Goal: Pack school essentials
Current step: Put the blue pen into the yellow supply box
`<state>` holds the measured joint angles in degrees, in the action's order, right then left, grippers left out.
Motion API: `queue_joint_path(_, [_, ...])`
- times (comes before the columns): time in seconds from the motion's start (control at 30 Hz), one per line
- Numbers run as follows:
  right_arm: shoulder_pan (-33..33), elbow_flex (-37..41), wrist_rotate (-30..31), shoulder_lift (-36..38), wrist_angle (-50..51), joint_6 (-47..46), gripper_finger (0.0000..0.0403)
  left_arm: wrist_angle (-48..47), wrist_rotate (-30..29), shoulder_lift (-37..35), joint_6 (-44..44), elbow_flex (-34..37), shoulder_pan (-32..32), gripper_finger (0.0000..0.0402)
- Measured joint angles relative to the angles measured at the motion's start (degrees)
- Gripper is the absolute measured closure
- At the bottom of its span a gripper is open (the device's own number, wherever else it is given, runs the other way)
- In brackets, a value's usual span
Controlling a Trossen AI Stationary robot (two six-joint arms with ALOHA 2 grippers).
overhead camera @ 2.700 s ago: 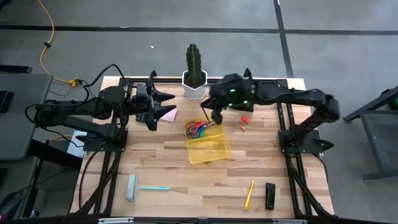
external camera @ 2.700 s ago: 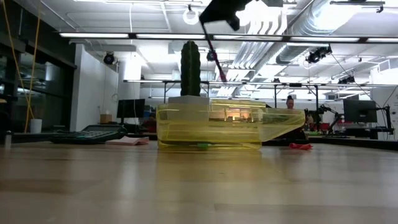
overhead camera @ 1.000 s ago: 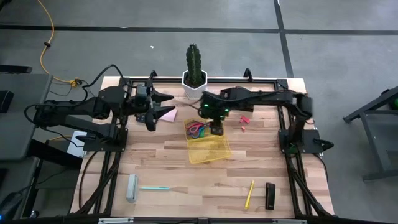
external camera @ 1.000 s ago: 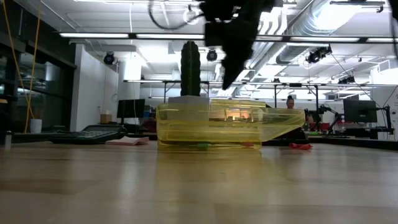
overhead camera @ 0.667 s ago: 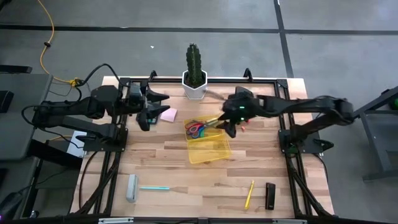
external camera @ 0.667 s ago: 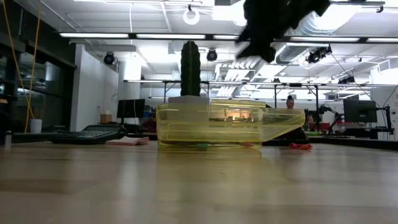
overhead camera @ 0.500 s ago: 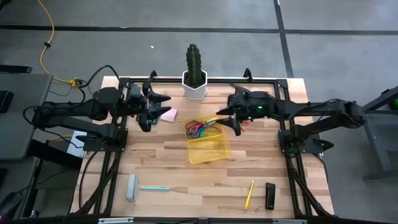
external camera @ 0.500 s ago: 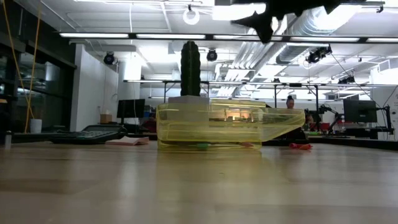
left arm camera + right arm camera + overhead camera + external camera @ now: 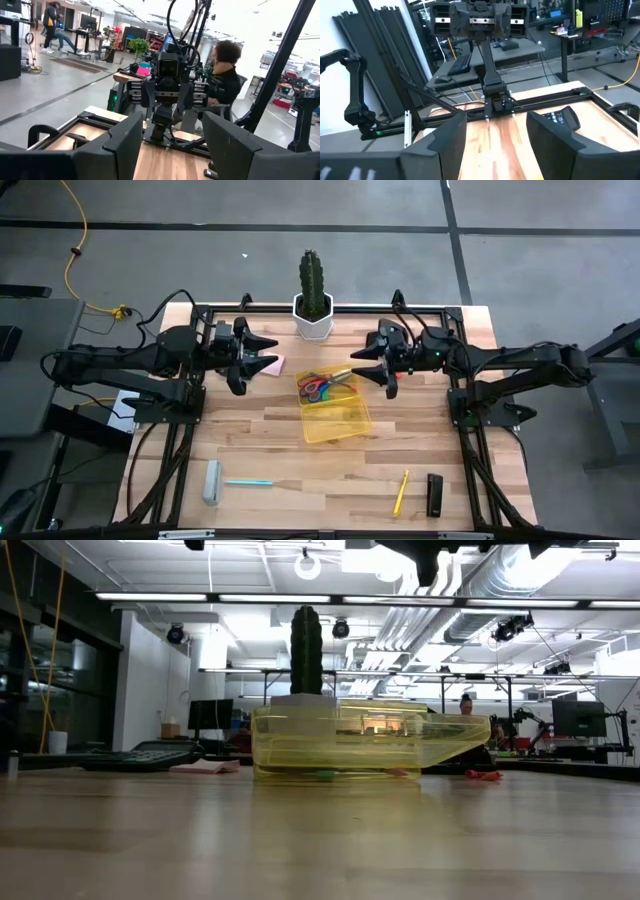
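A clear yellow box (image 9: 336, 410) stands mid-table, also seen in the low view (image 9: 335, 743). In its far end lie red-handled and blue-handled scissors (image 9: 317, 387), and a brown pencil (image 9: 341, 374) lies among them. On the table rest a pink sticky-note pad (image 9: 271, 365), a light-blue pen (image 9: 248, 482), a yellow pencil (image 9: 401, 492) and a small red piece (image 9: 483, 775). My left gripper (image 9: 262, 352) hangs open above the pad's left side. My right gripper (image 9: 362, 365) hangs open to the right of the box. Both point level at each other and hold nothing.
A potted cactus (image 9: 312, 292) stands at the far edge behind the box. A grey block (image 9: 211, 482) lies near the pen, a black oblong thing (image 9: 434, 495) near the yellow pencil. A black calculator (image 9: 560, 119) lies under the left arm. People show in the room beyond.
My right gripper has risen from over the yellow box, drawn back toward the table's right edge and tipped from pointing down to pointing level. The brown pencil now shows lying in the box's far half, among the scissors.
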<state>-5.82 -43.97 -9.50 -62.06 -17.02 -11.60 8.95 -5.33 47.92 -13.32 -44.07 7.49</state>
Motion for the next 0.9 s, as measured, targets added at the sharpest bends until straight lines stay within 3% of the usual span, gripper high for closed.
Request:
queue_joint_path(0.33, [0.0, 0.0, 0.0, 0.0, 0.0, 0.1, 0.0203, -1.4, 1.1, 0.3, -1.9, 0.0, -0.1, 0.0204])
queue_joint_path(0.47, [0.0, 0.0, 0.0, 0.0, 0.0, 0.1, 0.0203, -11.9, 5.8, 1.4, -6.7, 0.0, -2.8, 0.0204])
queue_joint_path(0.6, [0.0, 0.0, 0.0, 0.0, 0.0, 0.1, 0.0203, -28.1, 6.6, 3.8, -14.3, 0.0, -10.8, 0.0204])
queue_joint_path(0.73, [0.0, 0.0, 0.0, 0.0, 0.0, 0.1, 0.0203, -39.5, 6.7, 8.9, -22.1, 0.0, -23.0, 0.0204])
queue_joint_path(0.9, [0.0, 0.0, 0.0, 0.0, 0.0, 0.1, 0.0203, -41.7, 5.7, 18.3, -28.8, 0.0, -38.7, 0.0204])
